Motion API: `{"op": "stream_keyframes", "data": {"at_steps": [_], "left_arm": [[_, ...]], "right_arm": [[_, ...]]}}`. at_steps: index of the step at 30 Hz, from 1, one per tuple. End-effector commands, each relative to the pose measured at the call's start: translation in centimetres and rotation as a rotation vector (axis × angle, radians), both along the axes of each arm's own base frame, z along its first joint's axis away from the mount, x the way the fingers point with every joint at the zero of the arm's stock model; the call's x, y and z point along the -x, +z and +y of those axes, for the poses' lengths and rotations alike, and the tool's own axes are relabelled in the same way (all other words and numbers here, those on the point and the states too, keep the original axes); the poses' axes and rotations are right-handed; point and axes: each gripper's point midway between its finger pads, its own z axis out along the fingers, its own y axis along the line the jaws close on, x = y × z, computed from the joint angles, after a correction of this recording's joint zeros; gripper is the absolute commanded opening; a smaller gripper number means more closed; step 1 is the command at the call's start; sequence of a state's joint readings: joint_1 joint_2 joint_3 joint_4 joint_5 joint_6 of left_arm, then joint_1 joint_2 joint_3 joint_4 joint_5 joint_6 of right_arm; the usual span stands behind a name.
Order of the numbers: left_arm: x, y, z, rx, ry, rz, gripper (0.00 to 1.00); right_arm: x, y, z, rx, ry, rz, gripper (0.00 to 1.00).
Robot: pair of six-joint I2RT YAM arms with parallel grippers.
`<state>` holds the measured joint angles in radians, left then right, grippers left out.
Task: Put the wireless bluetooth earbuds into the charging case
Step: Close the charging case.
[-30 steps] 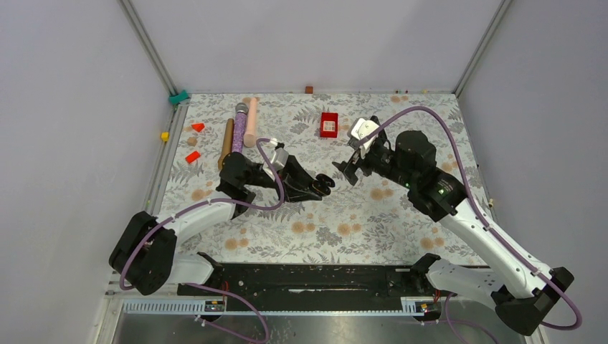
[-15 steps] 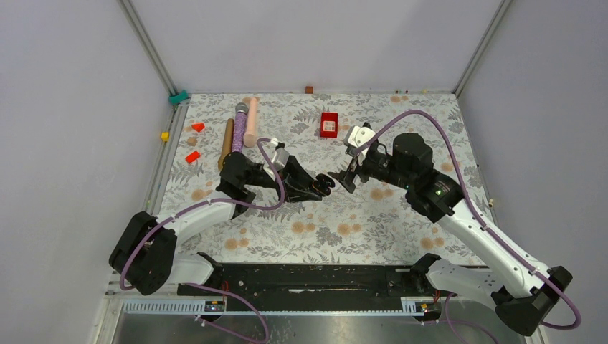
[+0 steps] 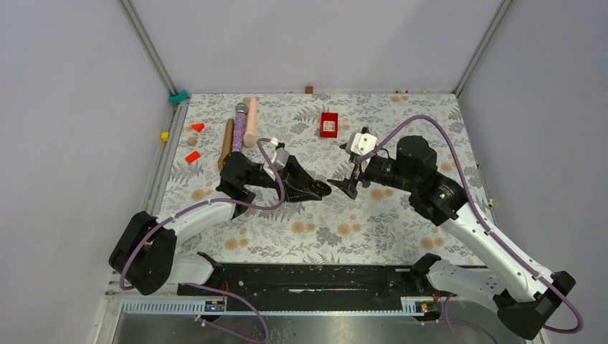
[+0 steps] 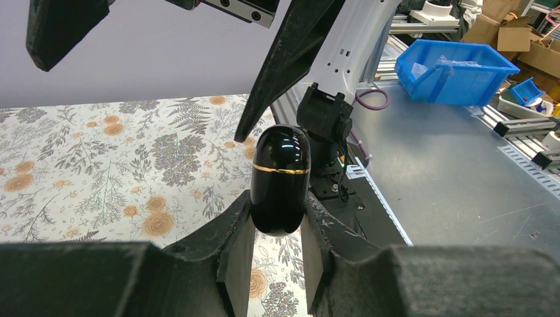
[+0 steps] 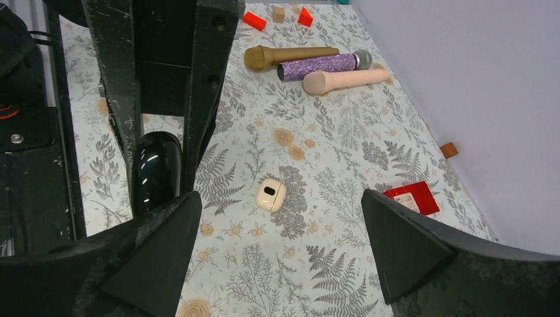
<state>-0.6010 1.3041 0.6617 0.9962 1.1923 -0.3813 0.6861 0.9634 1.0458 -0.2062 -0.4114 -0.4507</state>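
Left gripper (image 4: pixel 278 224) is closed on the charging case (image 4: pixel 280 178), a glossy black capsule with a thin gold band, which is gripped by its lower end and held upright above the table. The case is seen shut, so the earbuds cannot be made out in any view. Right gripper (image 3: pixel 344 188) is spread wide with nothing held, and it is poised just beside the case, its two fingers (image 4: pixel 290 59) being seen above and behind the capsule from the left wrist.

A white case (image 5: pixel 271 194), pebble-shaped with a dark spot on top, is laid on the cloth near the black one. Farther off, three microphones are laid side by side: a gold microphone (image 5: pixel 290 56), a purple glitter microphone (image 5: pixel 327 65) and a pink microphone (image 5: pixel 343 79). Red blocks (image 5: pixel 254 20) and a wooden cube (image 5: pixel 279 13) are scattered beyond them, and a flat red box (image 3: pixel 329 124) is placed near the far edge.

The table (image 3: pixel 373 222) is covered with a pale cloth printed with ferns and orange flowers, and it is enclosed by plain pale walls (image 3: pixel 301 43) joined at metal posts. Beyond the near edge, a metal bench with a blue bin (image 4: pixel 455 69) is seen.
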Motion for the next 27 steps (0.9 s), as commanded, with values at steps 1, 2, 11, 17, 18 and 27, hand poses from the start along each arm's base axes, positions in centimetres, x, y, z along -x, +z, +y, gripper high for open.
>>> {"op": "stream_keyframes", "data": {"at_steps": [1,2,11,17,18,27], "left_arm": [[-0.3,2.5,0.0,0.065,0.012,-0.096,0.00],[-0.3,2.4,0.0,0.063,0.013,-0.094,0.00],[-1.8,2.5,-0.5,0.062,0.079,-0.040,0.00],[-4.4,1.6,-1.3,0.028,0.182,0.055,0.01],[-4.8,1.5,-1.4,0.021,0.198,0.070,0.01],[-7.9,0.0,-1.8,-0.016,0.342,0.209,0.01]], "right_arm": [[1.1,0.7,0.2,-0.012,0.059,-0.014,0.99],[1.2,0.7,0.2,-0.013,0.061,-0.013,1.00],[0.1,2.6,-1.0,-0.048,-0.047,-0.014,0.99],[-6.2,6.1,-7.6,-0.117,-0.561,-0.096,1.00],[-6.6,6.4,-8.4,-0.133,-0.609,-0.106,1.00],[-6.9,4.9,-11.2,-0.131,-0.711,-0.095,0.99]]}}
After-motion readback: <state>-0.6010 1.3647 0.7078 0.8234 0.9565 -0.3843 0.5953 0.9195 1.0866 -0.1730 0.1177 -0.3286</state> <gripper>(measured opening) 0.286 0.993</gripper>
